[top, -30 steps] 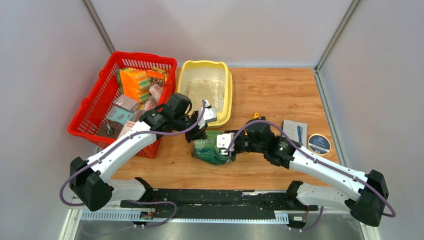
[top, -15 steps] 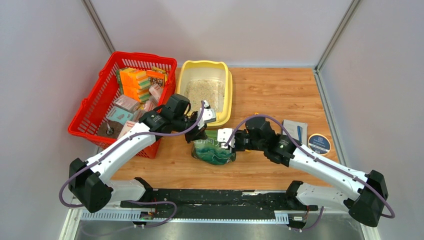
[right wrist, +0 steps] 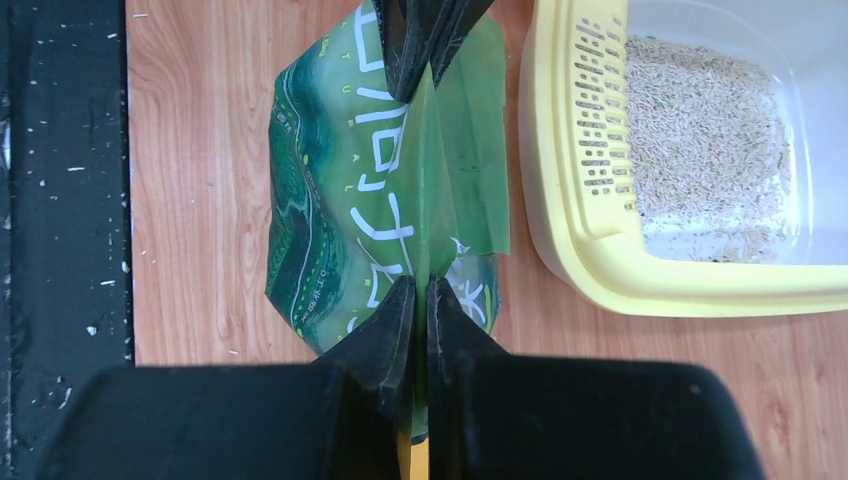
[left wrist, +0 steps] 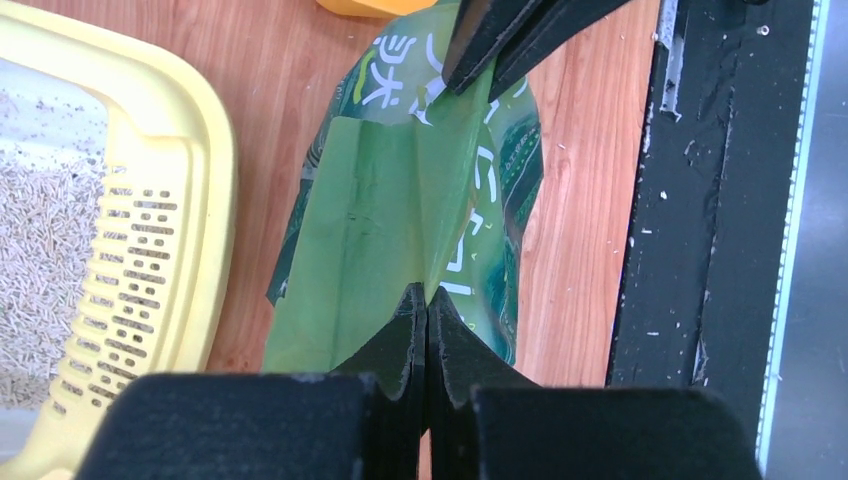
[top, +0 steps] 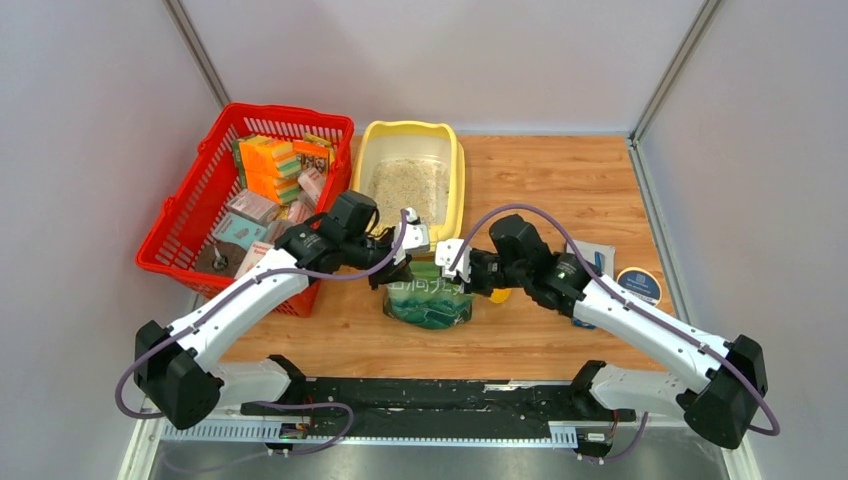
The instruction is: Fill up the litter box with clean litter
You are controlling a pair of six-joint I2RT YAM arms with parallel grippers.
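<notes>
1. Right gripper [top: 456,264] has swung in and pinched shut on the green pouch [top: 430,300] at its top edge; left gripper [top: 404,250] clamps the opposite end.
2. Litter box [top: 455,190] sits just beyond the pouch, with clean litter [top: 410,185] thinly covering its floor.
3. Risk: the thin film could slip from either pinch, spilling granules short of the box.

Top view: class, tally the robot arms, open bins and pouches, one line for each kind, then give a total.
Arms: 2 (left arm, right arm)
Open bins: 2 (basket, litter box)
Pouches: 1 (pouch)
Total: 5
</notes>
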